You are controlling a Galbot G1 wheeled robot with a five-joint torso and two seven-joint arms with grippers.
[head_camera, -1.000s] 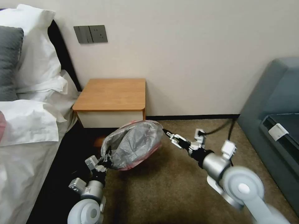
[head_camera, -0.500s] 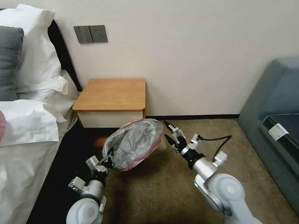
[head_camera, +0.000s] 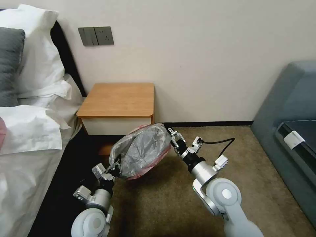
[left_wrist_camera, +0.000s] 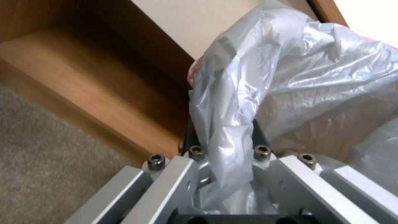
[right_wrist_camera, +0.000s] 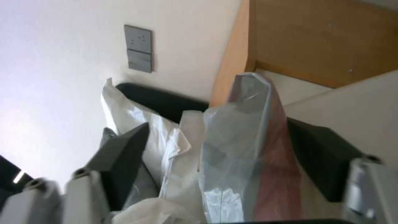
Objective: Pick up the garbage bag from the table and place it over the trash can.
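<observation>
Carpet (head_camera: 158, 204), garbage bag (head_camera: 141, 151) hiding trash can

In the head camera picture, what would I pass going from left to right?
White pillows → left gripper → garbage bag → right gripper → blue-grey sofa.

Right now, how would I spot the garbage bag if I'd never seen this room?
Find the wooden nightstand by the bed. Just before it, above the carpet, hangs the garbage bag, with the left gripper and right gripper at its ends. It's crinkly see-through grey with a pinkish-red edge.
</observation>
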